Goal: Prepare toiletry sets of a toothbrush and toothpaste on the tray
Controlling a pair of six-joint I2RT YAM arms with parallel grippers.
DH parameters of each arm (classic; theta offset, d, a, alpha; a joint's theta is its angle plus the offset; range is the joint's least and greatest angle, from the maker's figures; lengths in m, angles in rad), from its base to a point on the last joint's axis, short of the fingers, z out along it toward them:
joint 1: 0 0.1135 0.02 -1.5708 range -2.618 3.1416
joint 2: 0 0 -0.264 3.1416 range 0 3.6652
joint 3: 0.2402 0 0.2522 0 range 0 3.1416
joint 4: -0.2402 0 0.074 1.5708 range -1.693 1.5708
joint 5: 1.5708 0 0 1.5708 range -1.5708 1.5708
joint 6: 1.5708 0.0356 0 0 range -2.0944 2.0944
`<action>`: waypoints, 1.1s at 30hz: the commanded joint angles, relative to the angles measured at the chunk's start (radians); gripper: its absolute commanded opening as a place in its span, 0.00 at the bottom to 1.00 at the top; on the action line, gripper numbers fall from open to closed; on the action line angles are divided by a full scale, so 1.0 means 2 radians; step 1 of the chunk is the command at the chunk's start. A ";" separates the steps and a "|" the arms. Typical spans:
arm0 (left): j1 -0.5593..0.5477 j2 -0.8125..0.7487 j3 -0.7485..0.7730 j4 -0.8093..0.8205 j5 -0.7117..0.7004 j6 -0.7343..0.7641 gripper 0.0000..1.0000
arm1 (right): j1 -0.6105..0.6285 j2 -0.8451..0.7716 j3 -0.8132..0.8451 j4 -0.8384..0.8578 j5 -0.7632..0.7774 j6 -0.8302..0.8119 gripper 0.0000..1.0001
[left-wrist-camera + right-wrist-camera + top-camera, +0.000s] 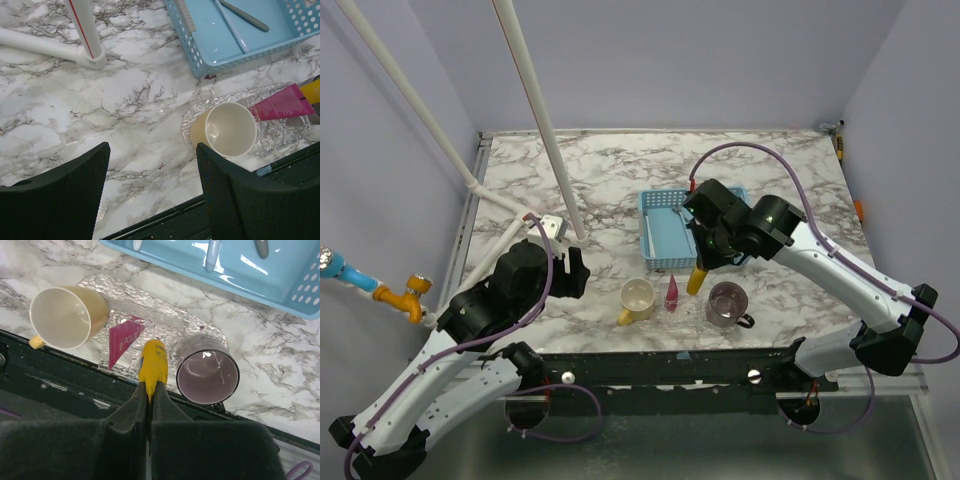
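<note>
Pinching the yellow tube (153, 362) by its flat tail, your right fingers (131, 407) hold it over the clear tray (162, 310) at frame centre, between the pink tube (125, 337) standing there and the purple mug (207, 375), probably to set it down. Your left fingers (65, 190) are spread and empty above the counter (75, 110). The grey brush (245, 15) and the pale blue brush (231, 25) lie in the blue basket (250, 54), upper right, their ends cut off. Whether the tube touches the tray, you cannot tell.
</note>
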 commanded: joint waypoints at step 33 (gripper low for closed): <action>0.003 -0.009 -0.009 0.011 0.004 -0.002 0.70 | 0.041 0.015 -0.072 0.074 0.057 0.032 0.00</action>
